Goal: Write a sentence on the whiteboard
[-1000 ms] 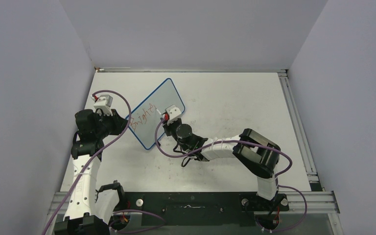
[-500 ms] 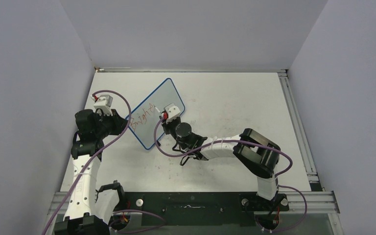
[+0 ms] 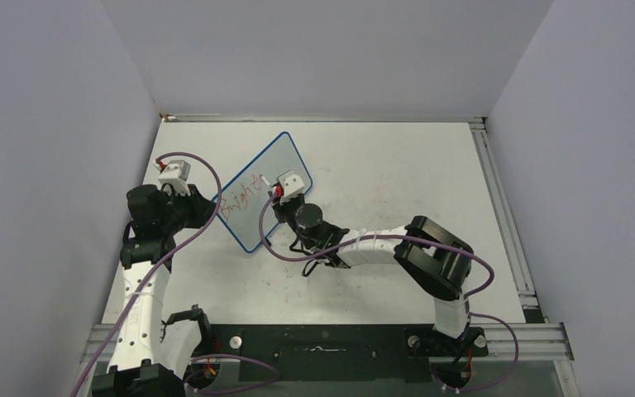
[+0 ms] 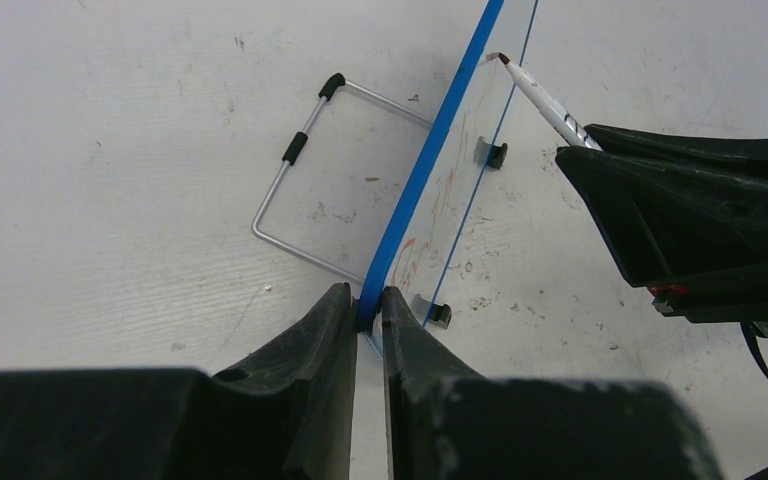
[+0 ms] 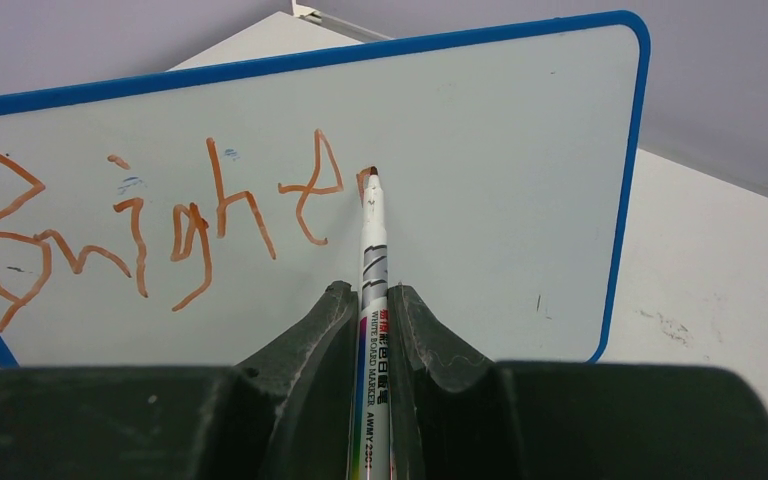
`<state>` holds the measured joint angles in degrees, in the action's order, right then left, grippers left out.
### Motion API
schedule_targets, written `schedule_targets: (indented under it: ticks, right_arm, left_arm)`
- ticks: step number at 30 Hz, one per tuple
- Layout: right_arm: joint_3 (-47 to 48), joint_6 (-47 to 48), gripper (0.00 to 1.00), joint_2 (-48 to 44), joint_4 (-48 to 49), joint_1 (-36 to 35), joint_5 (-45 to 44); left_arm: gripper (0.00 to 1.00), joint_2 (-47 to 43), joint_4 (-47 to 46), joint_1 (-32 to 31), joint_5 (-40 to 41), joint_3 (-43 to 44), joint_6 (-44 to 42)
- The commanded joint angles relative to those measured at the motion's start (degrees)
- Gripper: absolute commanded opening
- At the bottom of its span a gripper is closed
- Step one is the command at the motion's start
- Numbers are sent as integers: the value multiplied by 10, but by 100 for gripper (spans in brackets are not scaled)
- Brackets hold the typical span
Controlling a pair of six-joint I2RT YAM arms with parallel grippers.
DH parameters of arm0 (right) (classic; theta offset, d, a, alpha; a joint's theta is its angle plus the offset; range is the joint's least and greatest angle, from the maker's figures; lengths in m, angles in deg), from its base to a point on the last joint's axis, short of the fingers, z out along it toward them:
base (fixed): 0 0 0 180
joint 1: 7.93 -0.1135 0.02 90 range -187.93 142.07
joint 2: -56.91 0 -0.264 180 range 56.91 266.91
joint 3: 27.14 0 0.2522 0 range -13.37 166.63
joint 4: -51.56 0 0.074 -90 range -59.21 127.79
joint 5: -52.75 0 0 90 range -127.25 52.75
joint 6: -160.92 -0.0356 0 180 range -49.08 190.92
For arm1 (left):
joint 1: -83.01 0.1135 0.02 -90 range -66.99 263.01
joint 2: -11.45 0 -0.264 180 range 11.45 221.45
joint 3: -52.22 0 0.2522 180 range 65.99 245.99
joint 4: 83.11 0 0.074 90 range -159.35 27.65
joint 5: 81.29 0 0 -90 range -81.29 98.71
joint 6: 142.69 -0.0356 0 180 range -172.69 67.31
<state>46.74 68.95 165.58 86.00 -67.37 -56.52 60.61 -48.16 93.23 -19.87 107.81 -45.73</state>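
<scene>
My right pincer point(image 5: 370, 295) is clamped tight on a white marker point(image 5: 373, 250). Its tip meets, as far as I can tell, the whiteboard point(image 5: 500, 180) just after the red lettering point(image 5: 150, 215), which reads "Bright". My left pincer point(image 4: 368, 300), nearly closed, pinches the board's blue edge. The board stands on the white table point(image 4: 110, 150), with a wire stand point(image 4: 295, 170) lying behind it.

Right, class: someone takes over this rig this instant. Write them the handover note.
Left claw: shut on the board's blue edge, holding it standing.
Right claw: shut on the marker, tip at the board just after the "t".
Done: writing in red reads "Bright".
Left: the rest of the sentence; a new letter is barely started.
</scene>
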Motion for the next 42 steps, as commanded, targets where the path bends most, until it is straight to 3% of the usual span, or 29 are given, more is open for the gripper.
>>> schedule_targets:
  ticks: [1,25,42]
  right_arm:
    - [24,-6,5,13,5,9,-8]
    - [-15,-19,5,8,2,3,2]
    - [-32,8,5,-51,36,12,-19]
  left_arm:
    - [0,-2,7,-1,2,1,-7]
    - [0,-3,6,-1,4,2,-7]
    - [0,-4,8,-1,7,2,-6]
